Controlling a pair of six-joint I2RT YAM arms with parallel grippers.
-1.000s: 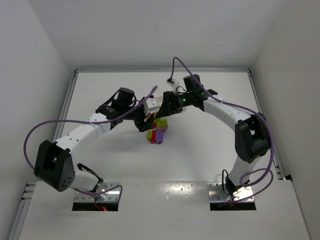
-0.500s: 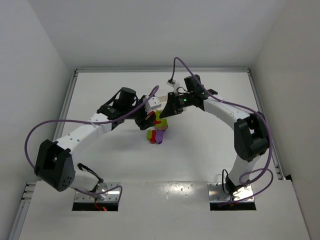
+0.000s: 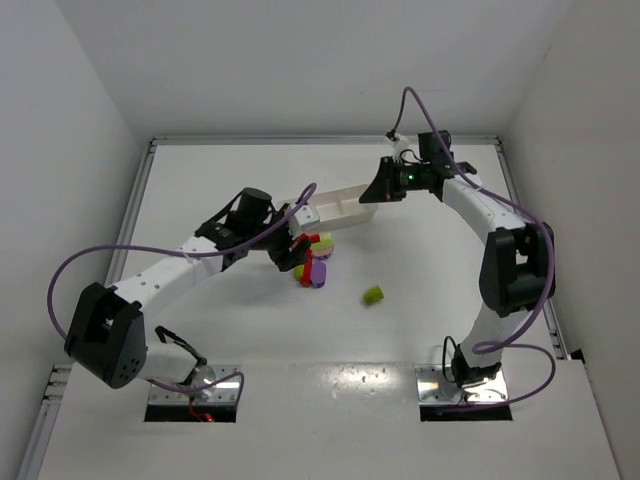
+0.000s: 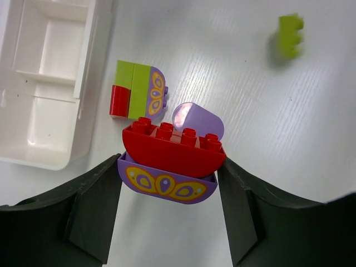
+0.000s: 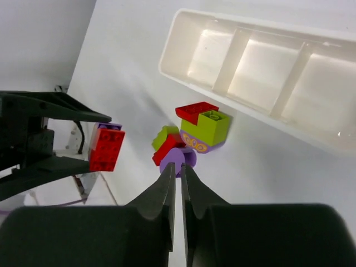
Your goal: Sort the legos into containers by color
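My left gripper (image 4: 168, 168) is shut on a purple brick with a yellow pattern (image 4: 166, 186), and a curved red brick (image 4: 172, 149) is stuck on top of it. It hangs just left of the pile of legos (image 3: 316, 262). On the table lie a stack of yellow-green, red and purple bricks (image 4: 137, 91) and a round purple piece (image 4: 198, 118). One yellow-green brick (image 3: 373, 295) is moving away to the front right. The white three-compartment tray (image 5: 228, 62) holds nothing. My right gripper (image 5: 177, 170) is shut and empty, above the tray's right end (image 3: 362, 207).
The tray (image 4: 47, 122) lies behind the pile, slightly slanted. Raised rails run along the table's left (image 3: 140, 200) and right (image 3: 515, 200) edges. The loose yellow-green brick (image 4: 290, 36) looks blurred in the left wrist view.
My right gripper has shut and pulled back to the right, away from the pile. A yellow-green brick is now moving away to the front right. My left gripper dipped slightly with its bricks.
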